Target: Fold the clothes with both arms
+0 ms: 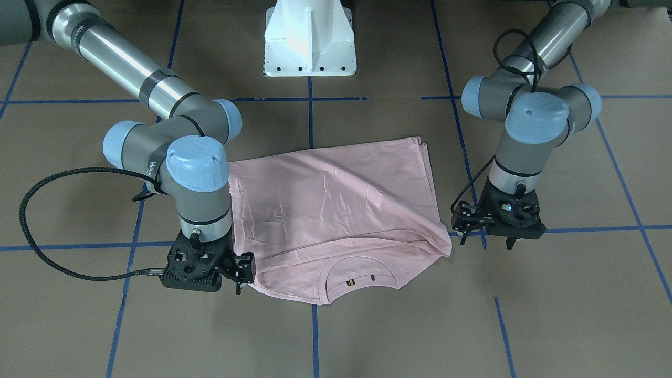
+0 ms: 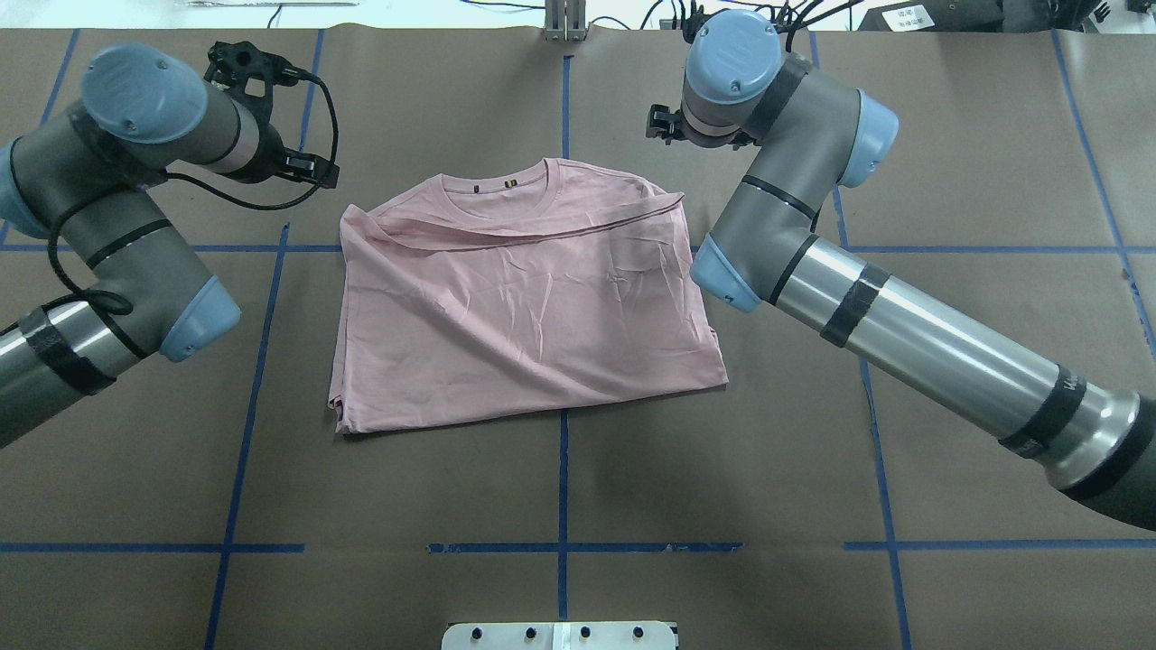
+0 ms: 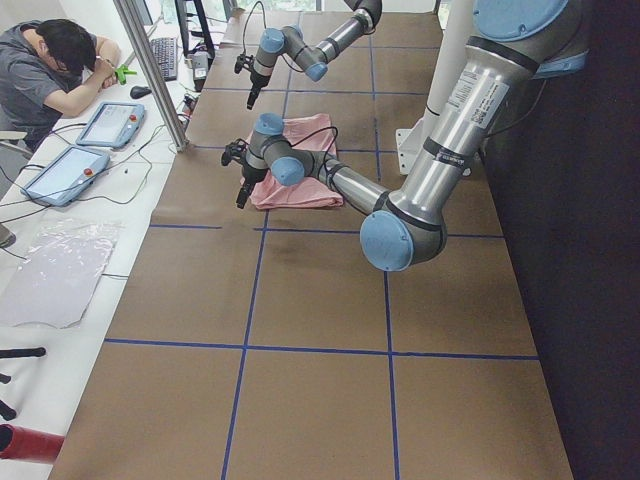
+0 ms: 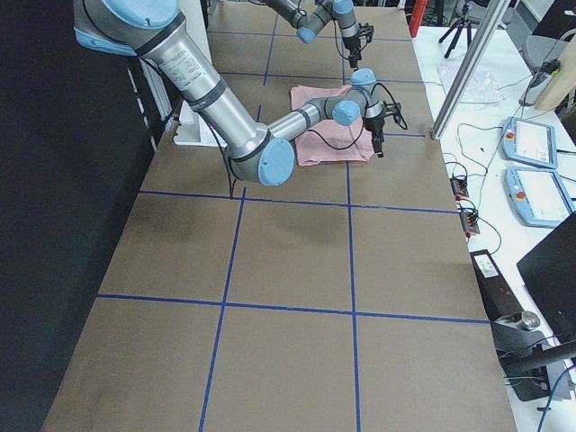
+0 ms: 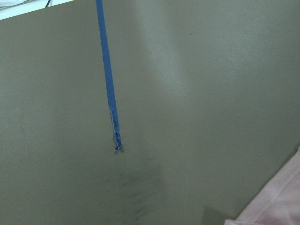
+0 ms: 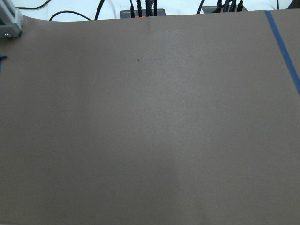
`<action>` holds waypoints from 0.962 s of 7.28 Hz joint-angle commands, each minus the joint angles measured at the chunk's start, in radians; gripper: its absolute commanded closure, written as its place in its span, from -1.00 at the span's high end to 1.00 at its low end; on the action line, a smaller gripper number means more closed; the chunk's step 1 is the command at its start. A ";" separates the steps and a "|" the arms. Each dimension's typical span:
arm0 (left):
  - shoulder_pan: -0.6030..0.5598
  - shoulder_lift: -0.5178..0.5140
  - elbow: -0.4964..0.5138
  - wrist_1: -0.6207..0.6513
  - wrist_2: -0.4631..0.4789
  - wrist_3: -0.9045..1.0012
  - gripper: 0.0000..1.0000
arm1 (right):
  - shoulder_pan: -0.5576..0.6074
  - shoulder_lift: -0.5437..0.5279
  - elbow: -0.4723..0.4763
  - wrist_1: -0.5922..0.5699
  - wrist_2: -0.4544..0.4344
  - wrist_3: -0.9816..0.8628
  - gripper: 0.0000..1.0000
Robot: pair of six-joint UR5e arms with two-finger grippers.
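Pink T-shirt [image 1: 336,210] folded on brown table [image 1: 399,331], left gripper [image 1: 485,240], right gripper [image 1: 237,283] flanking it

In the front-facing view the right arm [image 1: 202,173] covers the frame-left edge of the T-shirt [image 1: 336,205]. The left wrist view cuts it to a lower-right corner. The left gripper [image 1: 485,241] and right gripper [image 1: 233,286] are wide open.
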 commanded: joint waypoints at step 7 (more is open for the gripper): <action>0.402 0.248 -0.332 -0.003 0.087 -0.550 0.25 | 0.006 -0.128 0.199 -0.006 0.026 -0.007 1.00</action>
